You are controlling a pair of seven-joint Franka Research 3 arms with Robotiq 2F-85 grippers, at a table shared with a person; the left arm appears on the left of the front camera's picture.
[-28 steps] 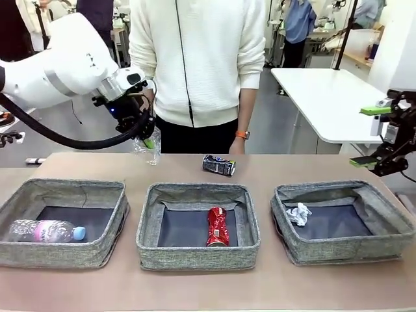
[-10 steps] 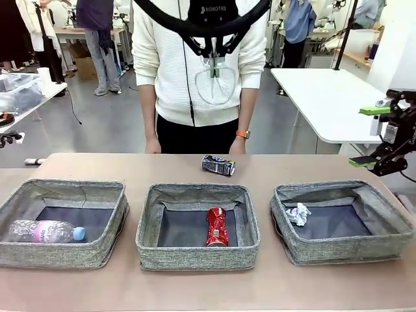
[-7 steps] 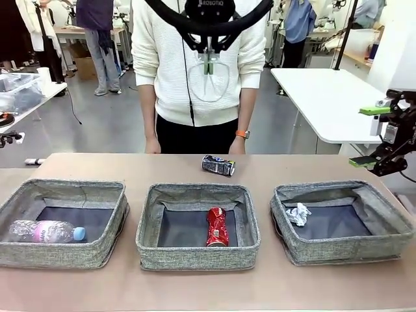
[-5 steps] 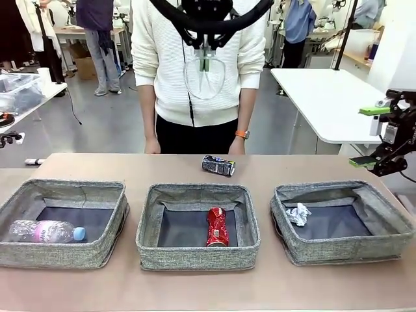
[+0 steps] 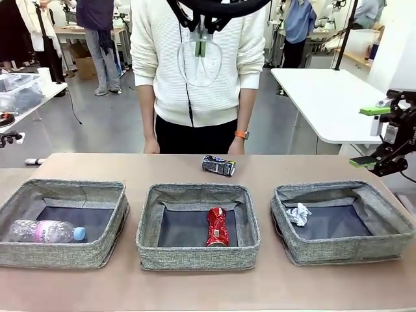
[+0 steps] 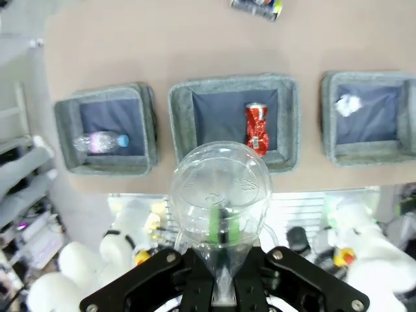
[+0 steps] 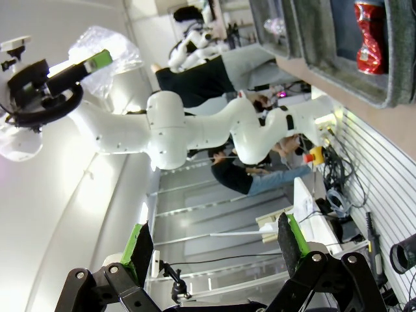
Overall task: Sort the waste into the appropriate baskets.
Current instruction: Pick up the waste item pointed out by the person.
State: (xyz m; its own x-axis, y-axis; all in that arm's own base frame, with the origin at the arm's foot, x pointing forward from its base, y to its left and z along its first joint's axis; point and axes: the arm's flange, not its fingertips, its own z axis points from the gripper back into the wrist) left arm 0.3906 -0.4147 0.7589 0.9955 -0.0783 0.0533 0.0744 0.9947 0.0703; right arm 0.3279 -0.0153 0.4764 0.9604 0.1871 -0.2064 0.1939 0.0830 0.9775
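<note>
Clear plastic cup [image 5: 200, 65] hangs well above the bench [image 5: 273, 289], its outline faint against the person [image 5: 162, 78] behind it. It is held by the left gripper [image 5: 203, 47], clamped on its wall and cut off by the front view's top edge. Three baskets [image 5: 195, 257] sit in a row with narrow gaps, holding the bottle [image 5: 44, 231], red can [image 5: 218, 226] and paper wad [image 5: 299, 213]. Bare bench runs before and behind them. On the far strip lies the dark can [image 5: 218, 165]. Right gripper [image 5: 368, 136] stands wide open and empty at the right edge.
</note>
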